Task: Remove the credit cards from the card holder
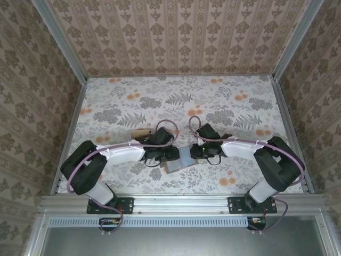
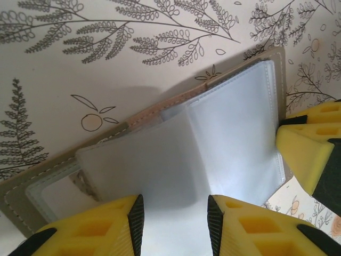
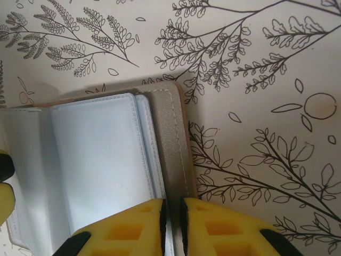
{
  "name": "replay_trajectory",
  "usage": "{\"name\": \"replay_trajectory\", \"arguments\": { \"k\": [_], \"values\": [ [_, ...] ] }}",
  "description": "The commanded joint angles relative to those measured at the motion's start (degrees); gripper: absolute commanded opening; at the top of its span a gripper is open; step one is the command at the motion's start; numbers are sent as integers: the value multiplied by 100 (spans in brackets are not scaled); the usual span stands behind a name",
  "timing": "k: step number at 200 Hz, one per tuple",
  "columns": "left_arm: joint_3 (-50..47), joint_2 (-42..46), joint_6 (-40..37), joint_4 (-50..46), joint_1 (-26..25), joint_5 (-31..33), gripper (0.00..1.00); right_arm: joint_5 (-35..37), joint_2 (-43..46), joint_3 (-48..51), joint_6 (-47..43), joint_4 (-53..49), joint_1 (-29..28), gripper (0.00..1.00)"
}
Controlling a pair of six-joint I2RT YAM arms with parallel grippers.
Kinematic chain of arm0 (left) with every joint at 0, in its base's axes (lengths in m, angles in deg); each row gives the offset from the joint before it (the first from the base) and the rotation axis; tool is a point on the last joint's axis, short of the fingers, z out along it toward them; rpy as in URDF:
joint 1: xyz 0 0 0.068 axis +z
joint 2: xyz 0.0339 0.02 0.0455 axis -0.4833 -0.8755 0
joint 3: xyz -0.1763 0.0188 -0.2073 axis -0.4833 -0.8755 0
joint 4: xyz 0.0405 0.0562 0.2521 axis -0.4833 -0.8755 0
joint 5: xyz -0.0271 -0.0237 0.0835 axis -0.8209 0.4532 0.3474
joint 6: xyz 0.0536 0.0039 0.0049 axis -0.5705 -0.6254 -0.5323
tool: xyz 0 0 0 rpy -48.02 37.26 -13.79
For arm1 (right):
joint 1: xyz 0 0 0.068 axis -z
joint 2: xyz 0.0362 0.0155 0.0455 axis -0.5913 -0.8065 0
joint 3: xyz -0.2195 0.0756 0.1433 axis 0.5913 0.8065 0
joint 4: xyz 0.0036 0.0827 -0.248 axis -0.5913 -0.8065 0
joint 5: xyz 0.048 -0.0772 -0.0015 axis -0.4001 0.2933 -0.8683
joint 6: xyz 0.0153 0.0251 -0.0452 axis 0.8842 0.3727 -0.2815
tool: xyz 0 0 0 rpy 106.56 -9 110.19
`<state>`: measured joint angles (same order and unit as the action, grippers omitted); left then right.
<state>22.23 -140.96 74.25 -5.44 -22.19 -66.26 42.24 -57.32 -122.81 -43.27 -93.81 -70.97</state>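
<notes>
Where it showed at all, the credit card was a tan-orange edge tucked along the spine of the card holder, under the clear sleeves. I judged it light, stiff and slick, best pinched by an exposed edge and drawn flat out of its pocket. The card holder lay open on the table; it looked soft and limp, and likely to lift unless pinned. Its sleeves were cloudy, and I could not tell whether more cards sat in them. My left gripper stood over the card holder's left half, jaws apart, with a sleeve in the gap but nothing pinched. My right gripper was nipped almost closed on the card holder's right-hand panel edge, apparently anchoring it.
</notes>
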Motion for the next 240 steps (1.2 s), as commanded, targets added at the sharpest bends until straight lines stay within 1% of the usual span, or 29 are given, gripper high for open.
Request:
{"name": "replay_trajectory", "arguments": {
  "k": [1,33,55,104,151,177,240],
  "values": [
    [182,-31,-165,84,-43,-141,39,-26,-236,10,72,-202,-62,21],
    [205,50,-158,-129,-39,39,39,24,-198,18,87,-246,-58,21],
    [147,186,-151,-313,-8,173,39,249,-50,122,277,-262,-52,21],
    [-2,534,43,-834,3,597,40,281,109,417,720,-139,-184,21],
    [-64,405,162,-1020,-6,516,40,291,70,398,760,-125,-263,21],
    [-85,400,268,-1212,-5,654,40,300,68,359,749,-150,-272,21],
    [-100,146,239,-1010,-4,525,39,317,65,370,749,-151,-308,21]
  ]
}}
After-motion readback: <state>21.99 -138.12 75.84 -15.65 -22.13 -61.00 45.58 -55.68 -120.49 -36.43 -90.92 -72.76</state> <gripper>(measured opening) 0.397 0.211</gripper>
